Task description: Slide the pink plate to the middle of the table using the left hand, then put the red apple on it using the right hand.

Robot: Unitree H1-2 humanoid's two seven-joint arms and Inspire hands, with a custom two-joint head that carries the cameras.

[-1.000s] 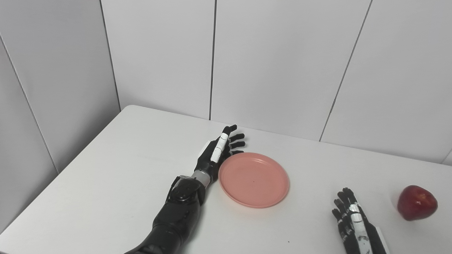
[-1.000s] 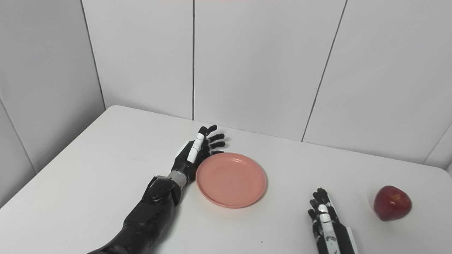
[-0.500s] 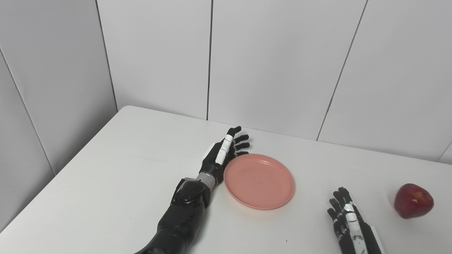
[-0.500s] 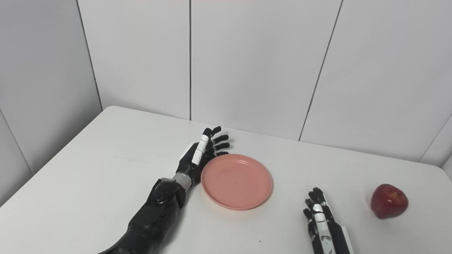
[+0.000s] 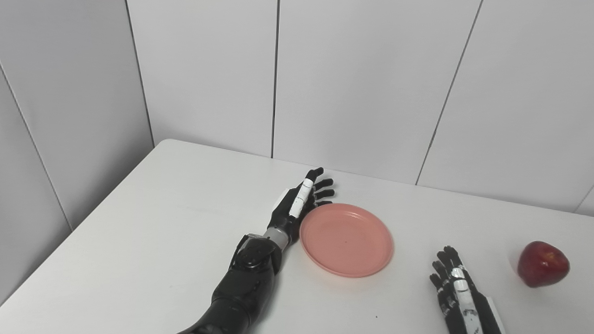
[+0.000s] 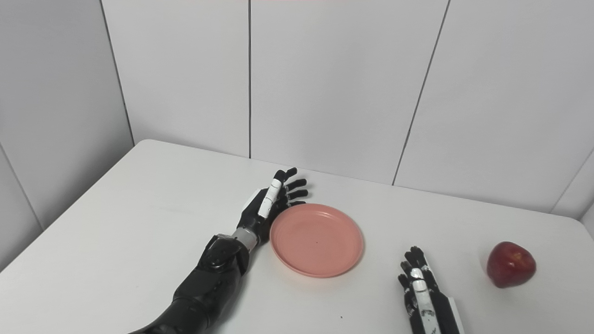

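Left eye view — pink plate (image 5: 346, 240) flat, left hand (image 5: 298, 204) against its rim.

Spreading across the lower frame: flat white matte table (image 5: 153, 222), rounded far-left corner. Standing behind it: pale grey panelled wall (image 5: 362, 83), thin dark vertical seams running between panels.

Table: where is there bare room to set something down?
The table is bare left of the left hand, also between the pink plate and the red apple beyond the right hand. Crowded only where the left hand meets the plate's left rim.
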